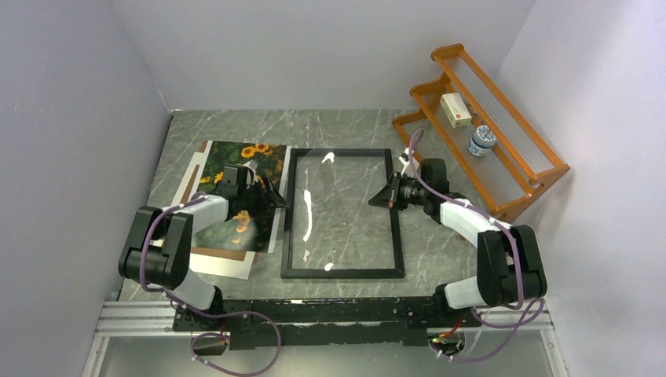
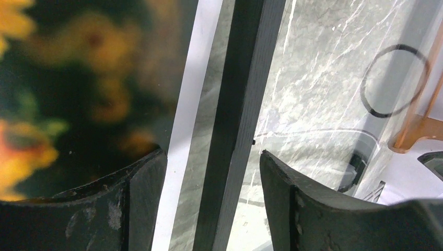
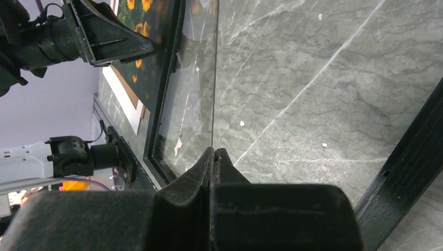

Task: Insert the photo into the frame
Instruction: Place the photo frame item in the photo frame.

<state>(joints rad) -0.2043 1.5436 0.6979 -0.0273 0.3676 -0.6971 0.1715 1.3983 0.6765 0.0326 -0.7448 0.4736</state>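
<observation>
Spreads the left gripper (image 2: 210, 154) wide and empty, fingers either side of the frame's (image 2: 245, 78) nearest rail. Finds the photo (image 2: 78, 78) just beside, on the outer side, long axis parallel to that rail. Holds the right gripper (image 3: 214, 151) shut by the far rail.

Grey marbled table (image 1: 345, 126) in my overhead view. Lying flat on it, mid-table: the black frame (image 1: 343, 272). Just left of it, a pile of flat sheets, the brown board lowest. Far right: an orange rack (image 1: 536, 187), standing.
</observation>
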